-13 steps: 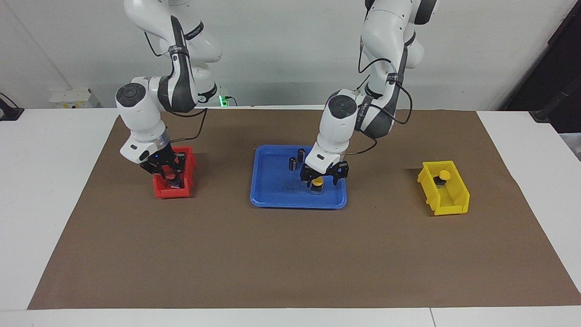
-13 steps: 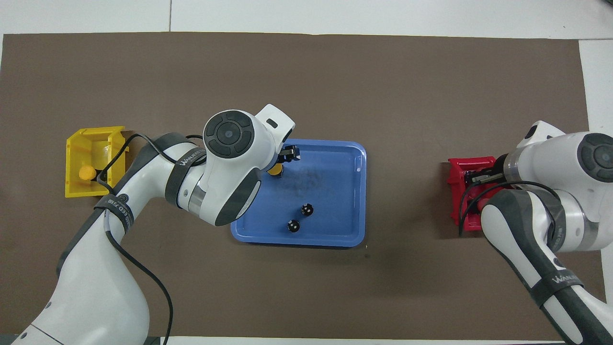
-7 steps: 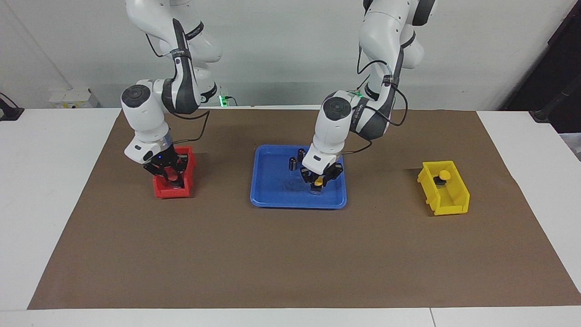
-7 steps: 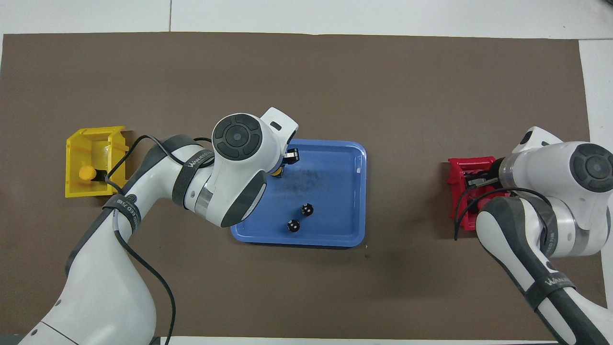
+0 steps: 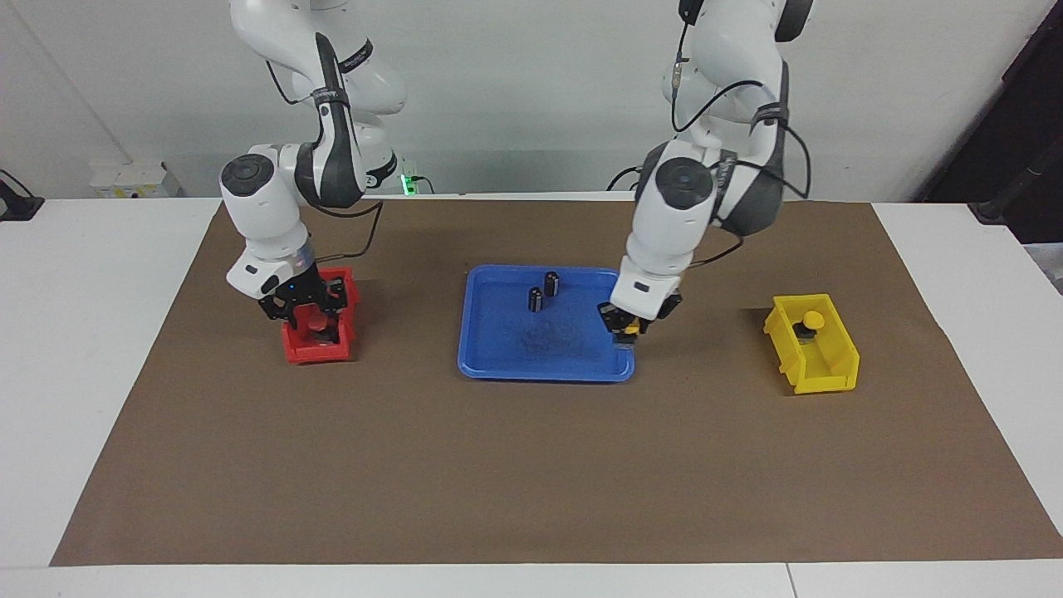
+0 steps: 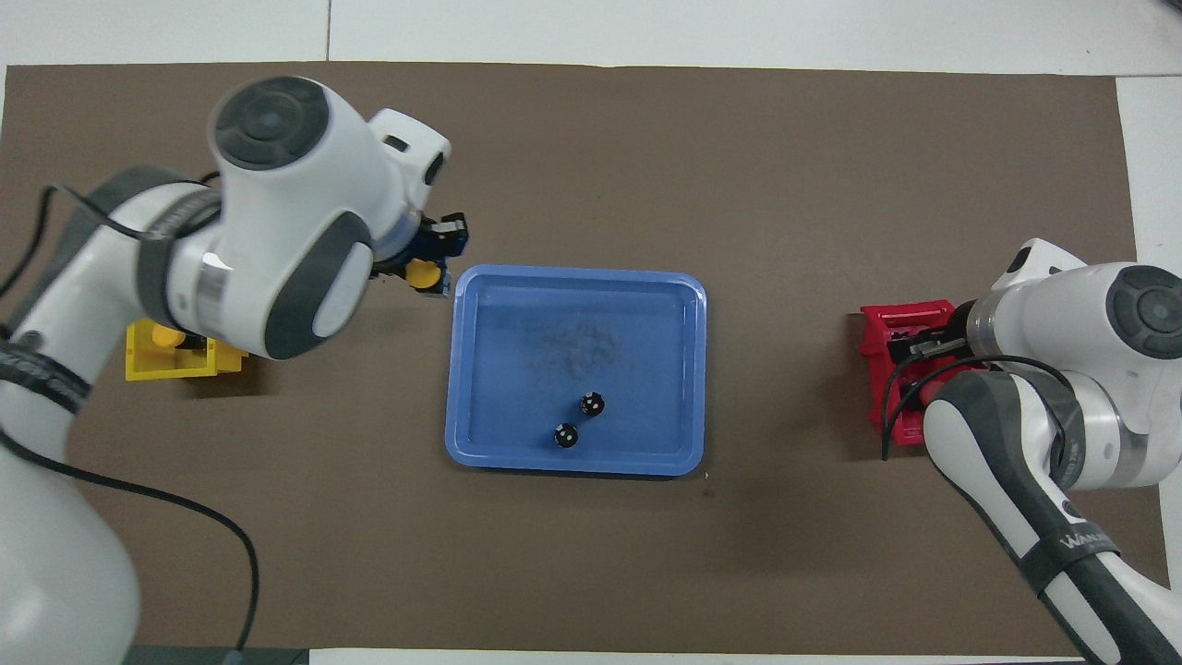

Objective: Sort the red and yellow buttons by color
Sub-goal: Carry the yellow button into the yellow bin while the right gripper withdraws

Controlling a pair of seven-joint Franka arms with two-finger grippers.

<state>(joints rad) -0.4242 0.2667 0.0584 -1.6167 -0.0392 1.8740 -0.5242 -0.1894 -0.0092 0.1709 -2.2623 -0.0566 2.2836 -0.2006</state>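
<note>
My left gripper (image 5: 629, 325) is shut on a yellow button (image 5: 629, 327) and holds it up over the edge of the blue tray (image 5: 540, 374) at the left arm's end; it also shows in the overhead view (image 6: 429, 268) with the button (image 6: 423, 273). A second yellow button (image 5: 813, 320) stands in the yellow bin (image 5: 818, 353). My right gripper (image 5: 306, 316) is down in the red bin (image 5: 315, 353), around a red cap (image 5: 314, 321). The rest of the red bin's inside is hidden by the gripper.
Two dark capless cylinders (image 5: 536, 299) (image 5: 551, 283) stand in the tray on the side nearer the robots. The yellow bin (image 6: 157, 365) is at the left arm's end of the brown mat, and the red bin (image 6: 886, 332) is at the right arm's end.
My left gripper has closed on the yellow button, lifted it from the tray floor and carried it toward the yellow bin. The right gripper has stayed in the red bin.
</note>
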